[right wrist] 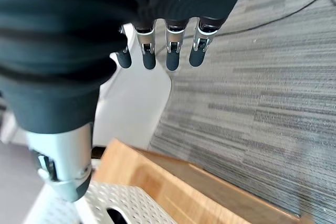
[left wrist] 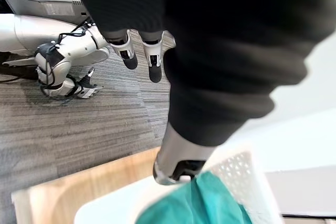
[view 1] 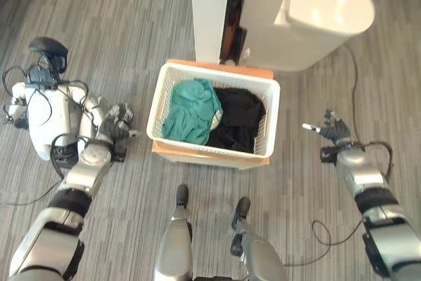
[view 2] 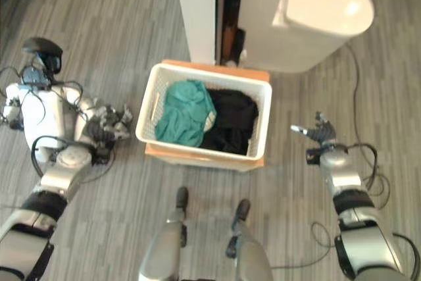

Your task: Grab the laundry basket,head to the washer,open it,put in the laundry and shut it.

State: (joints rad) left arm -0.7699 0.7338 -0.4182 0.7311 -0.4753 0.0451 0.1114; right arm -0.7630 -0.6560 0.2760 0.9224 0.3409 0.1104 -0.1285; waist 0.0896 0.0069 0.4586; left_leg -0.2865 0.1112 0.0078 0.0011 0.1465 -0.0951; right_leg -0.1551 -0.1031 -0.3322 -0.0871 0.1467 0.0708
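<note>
A white laundry basket (view 1: 161, 100) stands on a small wooden table in front of me. A teal cloth (view 1: 191, 110) lies in its left half and a black cloth (view 1: 238, 120) in its right half. Just beyond it is the white washer (view 1: 209, 11), its rounded door (view 1: 322, 14) swung open to the right. My left hand (view 1: 120, 120) hangs left of the basket, fingers (left wrist: 139, 51) straight, holding nothing. My right hand (view 1: 332, 128) is right of the basket, apart from it, fingers (right wrist: 157, 51) straight and empty.
A white device (view 1: 39, 113) with black cables and a dark round head lies on the grey striped carpet at the far left, close behind my left hand. A thin cable (view 1: 352, 77) runs along the floor past the washer door on the right.
</note>
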